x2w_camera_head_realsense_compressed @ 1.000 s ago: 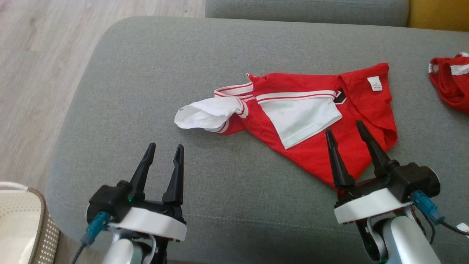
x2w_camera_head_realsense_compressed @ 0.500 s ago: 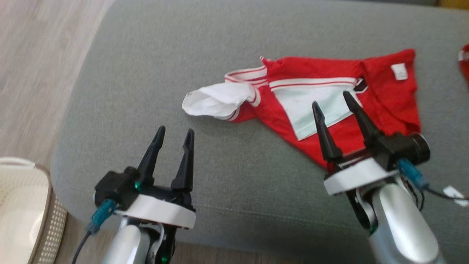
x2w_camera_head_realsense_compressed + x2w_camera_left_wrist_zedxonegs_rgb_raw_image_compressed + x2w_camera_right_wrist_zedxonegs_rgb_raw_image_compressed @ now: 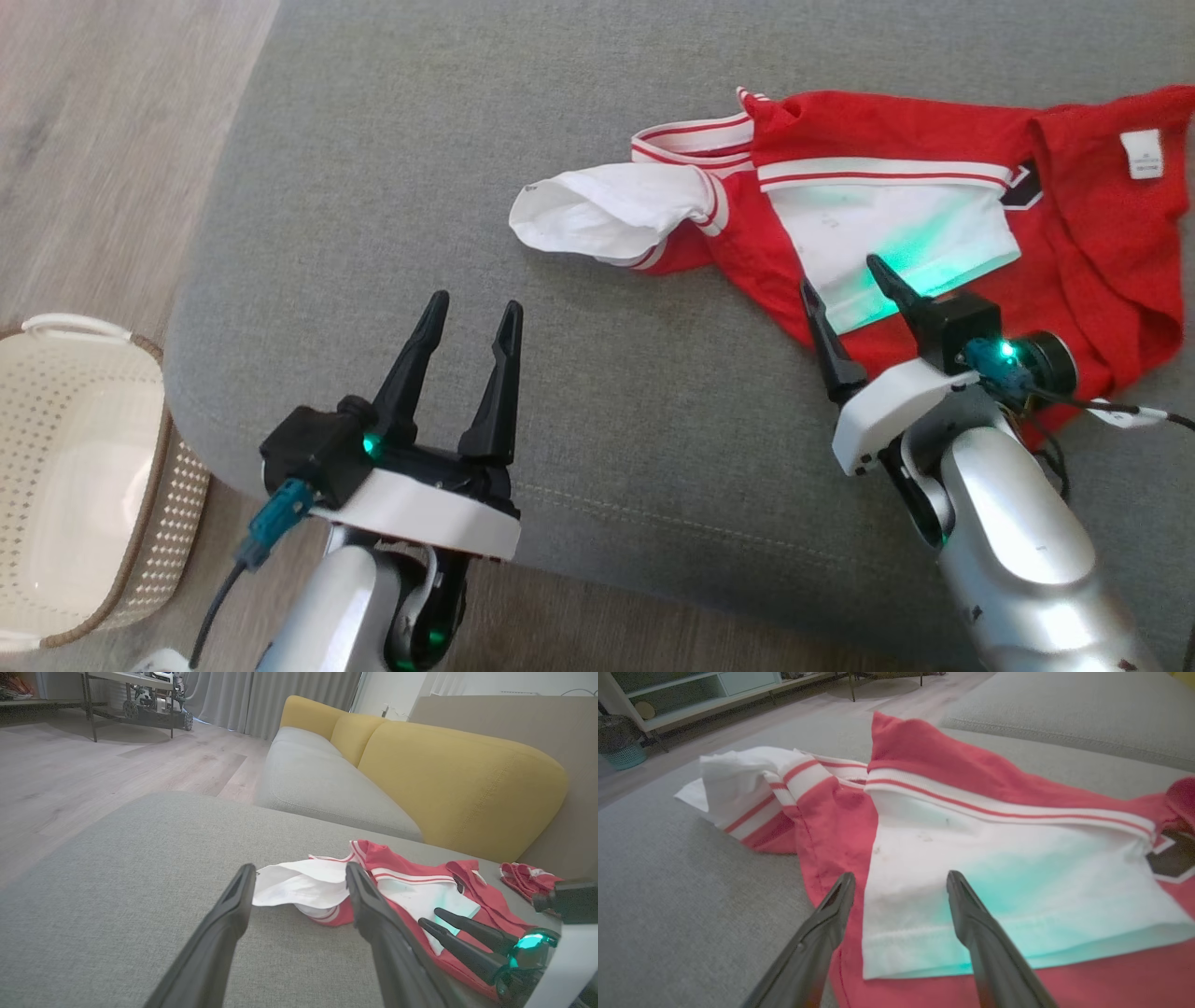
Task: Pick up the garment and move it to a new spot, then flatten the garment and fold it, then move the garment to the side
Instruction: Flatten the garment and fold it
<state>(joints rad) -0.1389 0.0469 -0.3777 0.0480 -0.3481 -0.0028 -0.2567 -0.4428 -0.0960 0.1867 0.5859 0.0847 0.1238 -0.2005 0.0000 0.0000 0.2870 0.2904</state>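
**Both grippers spread, right one poised over the near edge of the garment**

Nearest to me, my left gripper (image 3: 475, 301) hangs with its fingers wide apart over bare grey seat cushion (image 3: 597, 448), holding nothing. It is short of the white sleeve (image 3: 607, 210), which is rolled into an open tube.

My right gripper (image 3: 838, 271) is also spread and empty. It sits over the near edge of the red garment (image 3: 896, 121), which lies crumpled toward the right of the cushion. In the right wrist view my fingers straddle the left edge of the white panel (image 3: 971, 882). I cannot tell whether the tips touch the cloth.

I judge this to be the first pick-up. To do it well, I should drop the right fingers until they press into the cushion, then close on the red body under the panel as well as the loose white flap. Otherwise the flap may lift alone. The left gripper should take the sleeve side, and both should rise together so that nothing drags.

The cloth looks like thin, limp jersey that bunches easily. Its ribbed white bands carry red stripes. The cushion is a coarse weave with a stitched seam, soft enough to give under my fingertips.

Farther off, a small white label (image 3: 1141, 154) sits near the garment's far right corner. Beyond it lie a second red piece (image 3: 528, 879) and the yellow backrest (image 3: 458, 774).
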